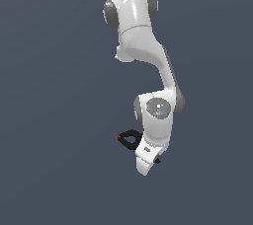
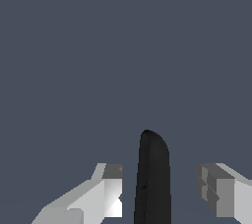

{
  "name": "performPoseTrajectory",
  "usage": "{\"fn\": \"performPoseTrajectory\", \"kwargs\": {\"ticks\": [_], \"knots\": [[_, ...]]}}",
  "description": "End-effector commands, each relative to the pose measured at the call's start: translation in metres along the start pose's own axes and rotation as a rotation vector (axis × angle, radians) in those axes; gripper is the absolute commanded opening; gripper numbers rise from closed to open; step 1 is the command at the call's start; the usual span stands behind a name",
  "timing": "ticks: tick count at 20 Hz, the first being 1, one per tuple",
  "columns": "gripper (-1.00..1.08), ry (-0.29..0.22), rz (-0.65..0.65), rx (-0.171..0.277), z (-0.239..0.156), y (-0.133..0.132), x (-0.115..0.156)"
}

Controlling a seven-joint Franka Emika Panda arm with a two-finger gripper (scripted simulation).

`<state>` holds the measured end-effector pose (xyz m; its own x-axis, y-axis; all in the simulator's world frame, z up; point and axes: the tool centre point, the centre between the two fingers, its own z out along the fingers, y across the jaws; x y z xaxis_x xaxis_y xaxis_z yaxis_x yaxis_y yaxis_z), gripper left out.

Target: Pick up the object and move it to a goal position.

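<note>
Between the fingers [image 2: 106, 193]: clamp [image 2: 152, 179] is seen, untouched.
gripper [image 2: 160, 191]: spread wide, nothing grasped.
step: pre-grasp alignment judged.
next: closing required.

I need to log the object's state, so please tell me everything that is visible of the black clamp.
The black clamp is small, dark and matte, with looped jaws and a tiny red-orange tip pointing to the exterior view's left. Its far end is hidden behind the arm's hand. In the wrist view one rounded black part stands between the gripper fingers, with gaps on both sides, so nothing visibly touches it.
</note>
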<state>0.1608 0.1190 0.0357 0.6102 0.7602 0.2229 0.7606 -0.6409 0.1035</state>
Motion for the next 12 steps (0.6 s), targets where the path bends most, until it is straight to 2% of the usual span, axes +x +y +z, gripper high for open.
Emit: {"fn": "performPoseTrajectory", "kwargs": {"ticks": [1,8,9,12], "knots": [[0.28,0.0,-0.001,0.0,0.0092,-0.0004,-0.0005],[0.28,0.001,-0.002,0.0,0.0155,0.0,0.0006],[-1.0,0.001,-0.002,0.0,0.0155,0.0,0.0006],[-1.0,0.001,-0.002,0.0,0.0155,0.0,0.0006]]}}
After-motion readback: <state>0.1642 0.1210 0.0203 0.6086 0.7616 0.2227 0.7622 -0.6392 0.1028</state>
